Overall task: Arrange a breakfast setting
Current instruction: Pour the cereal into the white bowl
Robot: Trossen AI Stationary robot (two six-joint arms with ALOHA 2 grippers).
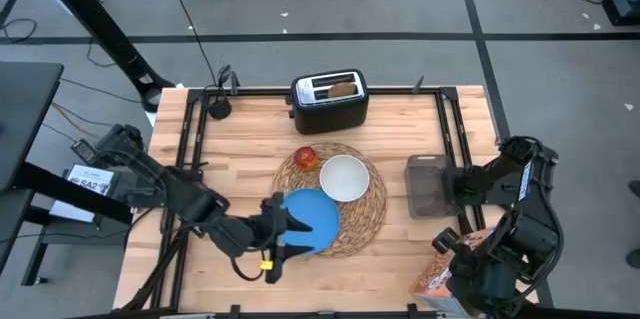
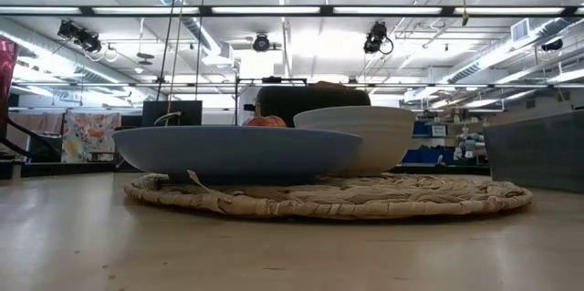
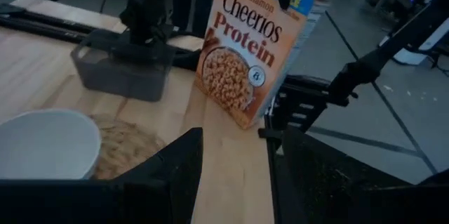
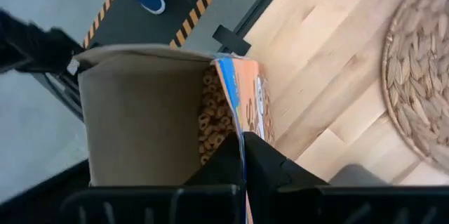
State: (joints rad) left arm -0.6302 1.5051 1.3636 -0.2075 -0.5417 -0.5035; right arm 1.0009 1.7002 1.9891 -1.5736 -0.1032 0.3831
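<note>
We find the cereal box [image 1: 447, 271] standing at the table's near right corner, top open, cereal visible inside. We judge it light and thin-walled: the cardboard will buckle under a hard squeeze, and its contents will spill if it tips. The sound hold is on the upper edge of one wall, kept upright.

The right gripper [image 4: 244, 155] has its fingers closed tight onto that top edge (one finger inside the box, one outside, the printed panel pinched between them).

The left gripper [image 1: 272, 244] hovers high above the blue plate [image 1: 313, 217], fingers partly spread. It neither grips the rim nor rests by it.

The plate lies on the woven placemat [image 1: 367, 209] at the table's centre, with the white bowl [image 1: 344, 178] just behind it and the red fruit [image 1: 306, 157] to the bowl's far left. The toaster [image 1: 329, 100] stands at the far edge, the dark tray [image 1: 427, 186] right of the mat.
</note>
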